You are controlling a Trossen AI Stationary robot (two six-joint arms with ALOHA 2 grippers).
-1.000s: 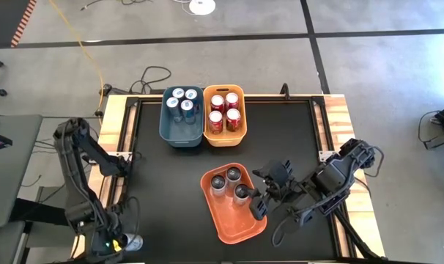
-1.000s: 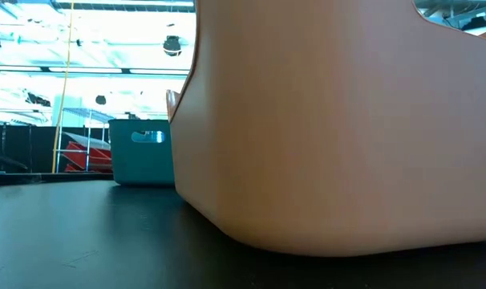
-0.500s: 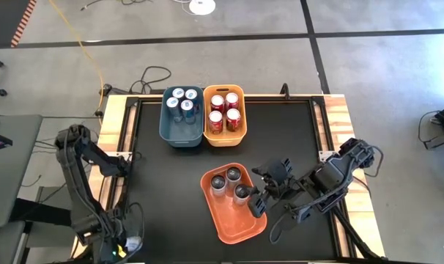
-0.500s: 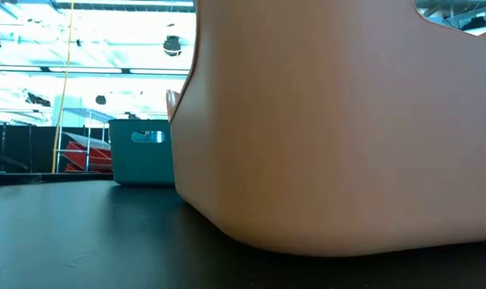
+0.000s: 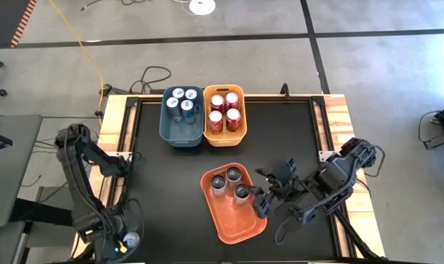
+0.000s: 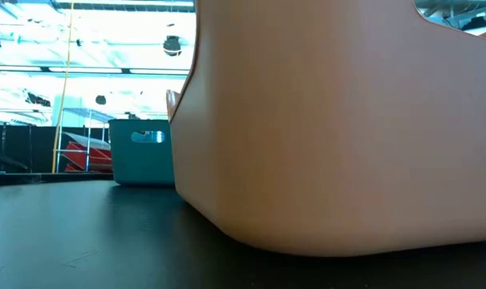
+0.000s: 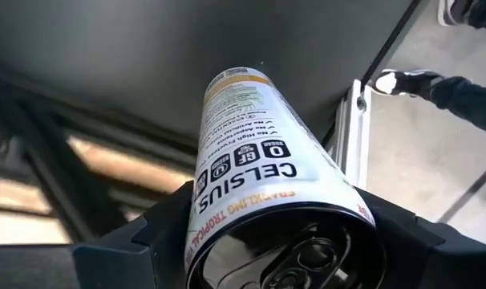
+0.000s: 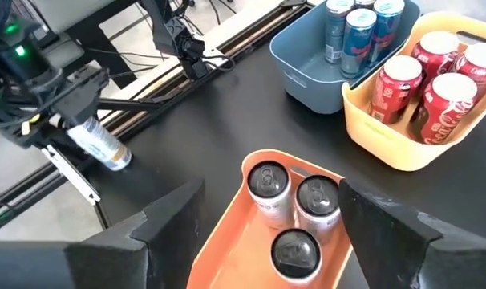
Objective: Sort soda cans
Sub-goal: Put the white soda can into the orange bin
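Three dark cans (image 5: 231, 183) stand in the orange bin (image 5: 237, 231) at the table's near middle. Several blue cans (image 5: 183, 100) stand in the blue bin (image 5: 179, 132), and several red cans (image 5: 224, 110) in the yellow bin (image 5: 226, 139), both at the far edge. My right gripper (image 5: 271, 191) is open and empty just right of the orange bin, its fingers facing the dark cans (image 8: 297, 217). My left gripper (image 5: 123, 240) is at the table's near left corner, shut on a white can (image 7: 263, 177). My left gripper pinches the white can's round side (image 7: 207, 225) between its two fingers (image 7: 147, 241), close to the can's tab end. The fingers lie across the can. The can sticks out ahead of them, tilted and still on the table.
The orange bin's wall (image 6: 339, 128) fills most of the low view, with the blue bin (image 6: 143, 152) behind it. Bare black mat (image 5: 163, 191) lies between my left gripper and the orange bin. A metal rail (image 8: 74, 181) runs along the table's left edge.
My right gripper has stayed in place, still open. My left gripper keeps the white can at the near left corner.
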